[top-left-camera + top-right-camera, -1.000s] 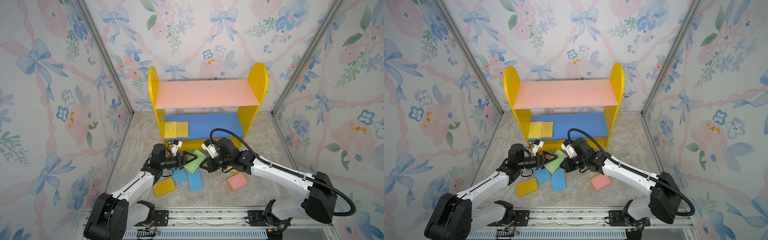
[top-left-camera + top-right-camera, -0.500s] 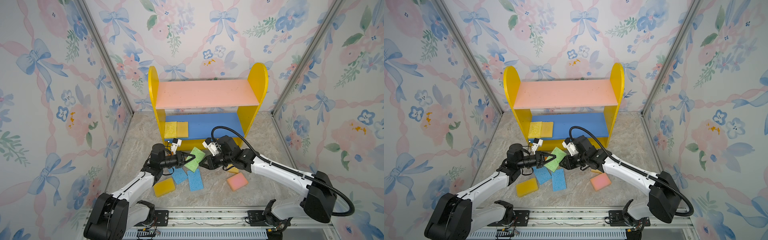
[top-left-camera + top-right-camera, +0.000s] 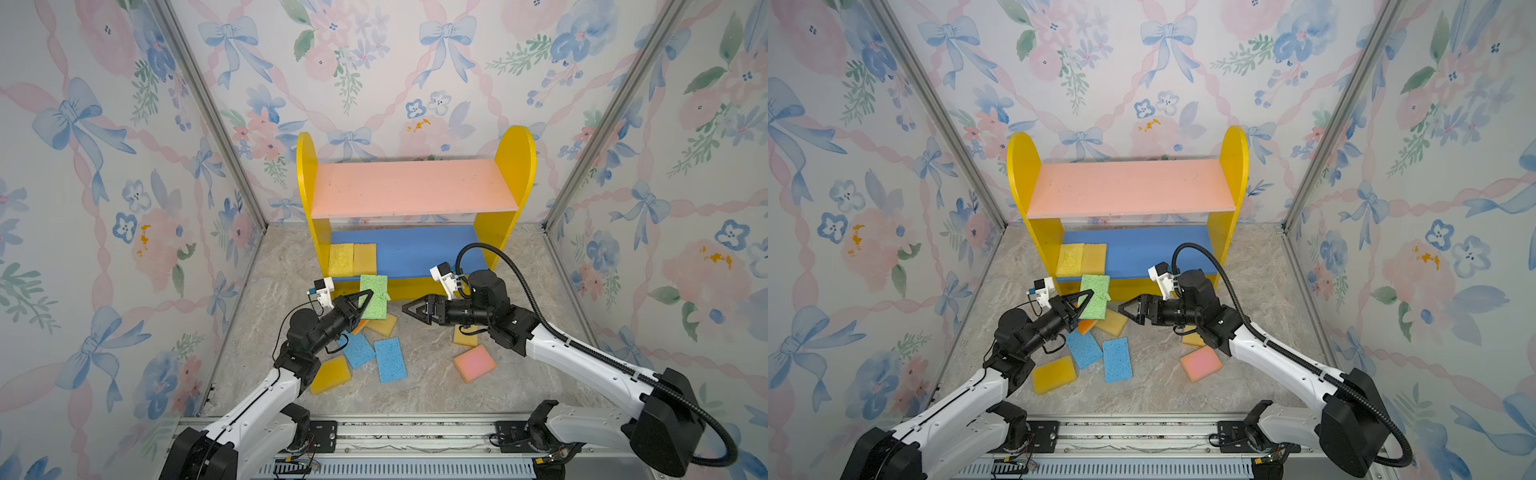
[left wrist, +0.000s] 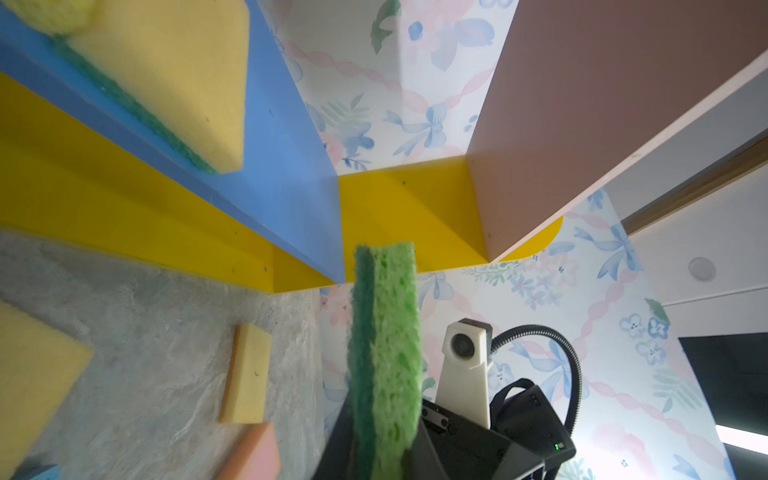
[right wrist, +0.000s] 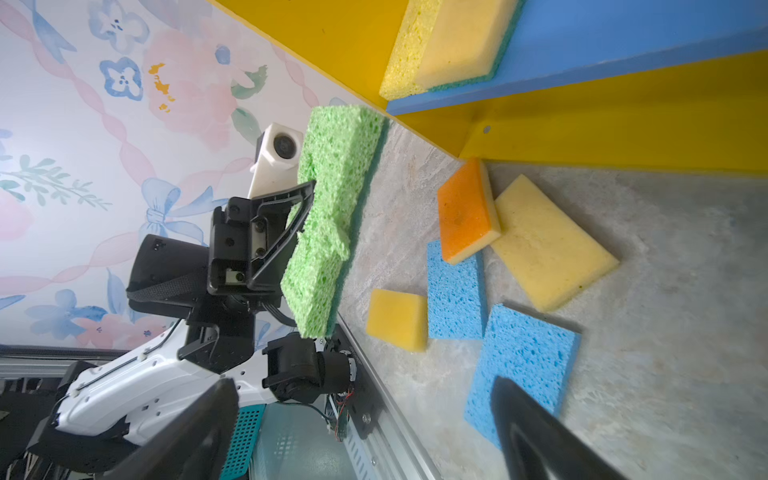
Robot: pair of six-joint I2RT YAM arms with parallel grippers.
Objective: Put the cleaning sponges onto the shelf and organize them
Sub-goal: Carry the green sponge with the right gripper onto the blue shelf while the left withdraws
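Top views high, looking down on shelf (image 3: 415, 187); wrist views close, mutually facing.

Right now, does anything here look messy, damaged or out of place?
Yes. The green sponge pinched in the left gripper has a ragged flap sticking out of one edge, as if torn. On the floor, the orange sponge lies askew, overlapping a blue sponge and a yellow sponge.

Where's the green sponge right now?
In both top views the green sponge is left of centre, clamped in the left end effector, before the shelf's blue board.
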